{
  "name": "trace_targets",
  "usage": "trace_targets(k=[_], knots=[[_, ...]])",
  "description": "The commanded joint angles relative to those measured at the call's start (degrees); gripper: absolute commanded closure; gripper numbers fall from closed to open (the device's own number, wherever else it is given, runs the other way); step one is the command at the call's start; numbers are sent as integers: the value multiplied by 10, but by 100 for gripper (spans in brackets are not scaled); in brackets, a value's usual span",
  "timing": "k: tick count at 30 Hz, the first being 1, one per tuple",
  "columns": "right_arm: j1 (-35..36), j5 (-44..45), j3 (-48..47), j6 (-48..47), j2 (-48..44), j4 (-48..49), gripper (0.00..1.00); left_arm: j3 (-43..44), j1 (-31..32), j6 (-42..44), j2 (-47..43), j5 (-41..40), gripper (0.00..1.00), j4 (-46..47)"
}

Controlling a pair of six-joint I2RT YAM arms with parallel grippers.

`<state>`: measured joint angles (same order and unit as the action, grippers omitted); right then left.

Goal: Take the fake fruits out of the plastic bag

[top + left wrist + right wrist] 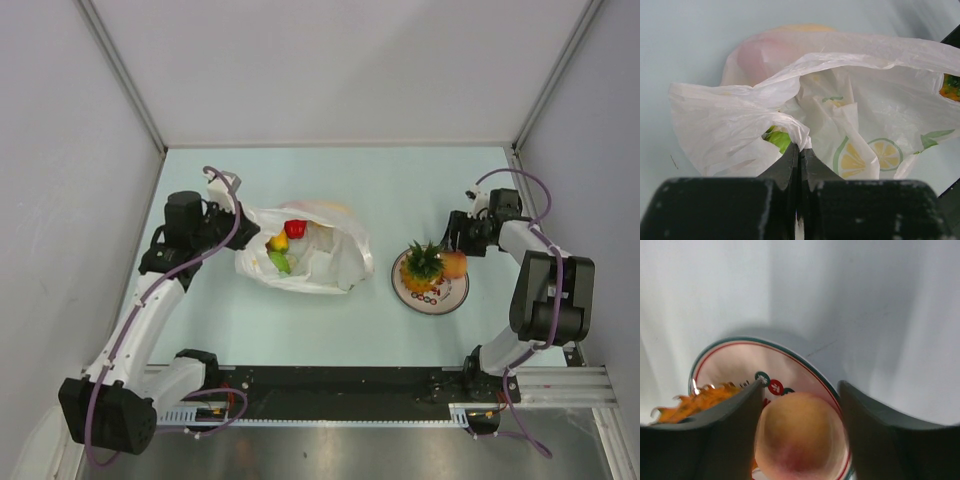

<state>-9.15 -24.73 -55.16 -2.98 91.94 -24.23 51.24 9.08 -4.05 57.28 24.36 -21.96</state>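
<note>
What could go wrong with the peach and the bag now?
The peach sits close to the rim of the plate, between the fingers of the right claw. It might roll off if nudged. The left claw pinches only a thin fold of the plastic bag. A hard pull might tear it or slip, and the red pepper could tumble out.

From overhead we saw the whole table (400,180); our wrist cameras looked closely at its plastic bag (715,125) and plate (735,362).
</note>
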Motion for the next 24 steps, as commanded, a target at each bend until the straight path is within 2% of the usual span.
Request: trace_targets(k=[1, 2, 9, 12, 14, 15, 17, 19, 20, 22, 23, 24], knots=[[-15, 4, -7, 23, 3, 24, 17, 31, -6, 4, 5, 11, 96, 15], [-19, 0, -7, 24, -1, 22, 1, 32, -5, 4, 6, 11, 96, 13], [-65, -58, -43, 18, -72, -26, 0, 32, -5, 6, -2, 20, 97, 2], [-68, -78, -76, 10, -141, -3, 0, 37, -6, 12, -18, 34, 97, -18], [-41, -94, -96, 34, -198, 26, 0, 33, -6, 12, -36, 39, 97, -27], [-21, -92, -106, 52, -212, 50, 0, 30, -5, 12, -41, 46, 97, -30], [64, -103, -140, 80, -229, 62, 0, 18, -6, 5, -56, 56, 97, -27], [138, -125, -166, 93, -227, 65, 5, 3, -6, -10, -65, 62, 97, -14], [228, -118, -180, 97, -222, 62, 9, -2, -6, -17, -73, 63, 97, -11], [316, -61, -205, 94, -208, 56, 18, -8, -6, -29, -78, 73, 98, -4], [385, -42, -207, 90, -202, 57, 19, -9, -6, -32, -85, 75, 98, -2], [423, -8, -207, 73, -190, 55, 26, -9, -6, -36, -88, 74, 98, 2]])
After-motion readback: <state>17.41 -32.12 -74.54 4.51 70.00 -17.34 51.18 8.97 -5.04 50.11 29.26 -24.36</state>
